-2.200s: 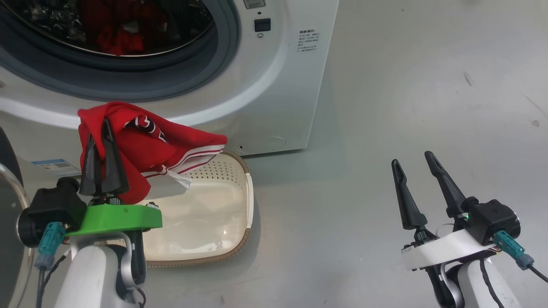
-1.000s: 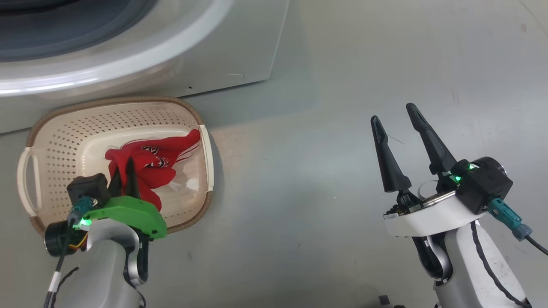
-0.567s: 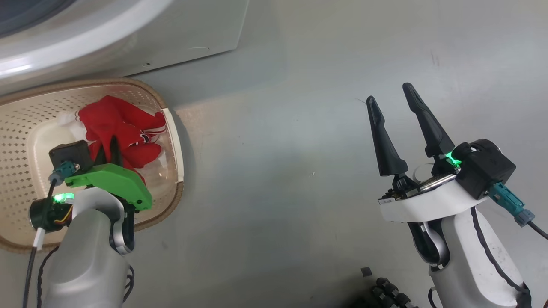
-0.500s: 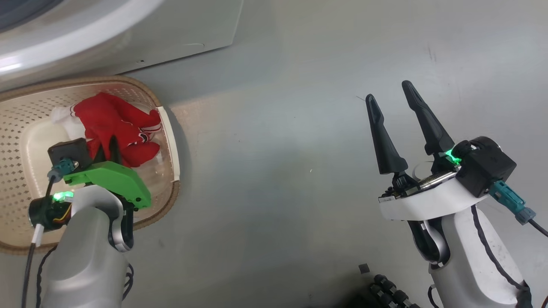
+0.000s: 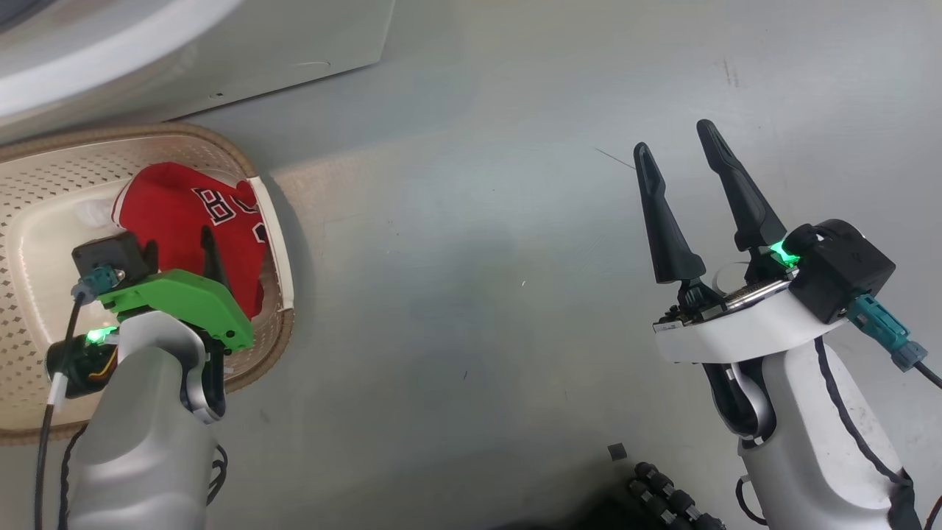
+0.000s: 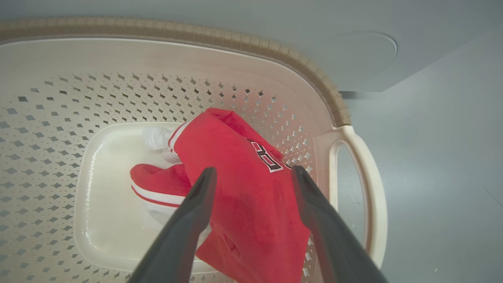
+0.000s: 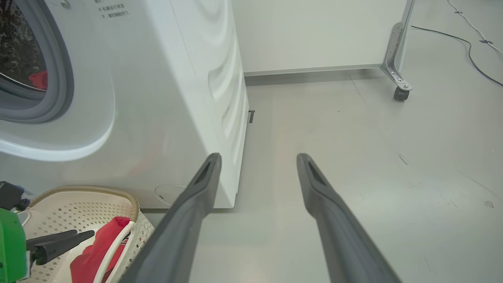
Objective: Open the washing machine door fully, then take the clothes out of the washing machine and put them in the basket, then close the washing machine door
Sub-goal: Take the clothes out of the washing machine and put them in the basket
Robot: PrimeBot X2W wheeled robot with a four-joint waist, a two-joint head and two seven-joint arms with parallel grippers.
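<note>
Clothes [image 6: 243,196] are only partly moved: one red piece lies in the basket [image 6: 314,74] under the left end effector [image 6: 253,171], its fingers apart and gripping nothing, the right end effector [image 5: 673,138] hangs spread and empty over the floor [image 5: 478,294], and what looks like more red fabric [image 7: 39,78] sits inside the washing machine [image 7: 157,98], so further unloading and closing the door are left.
</note>
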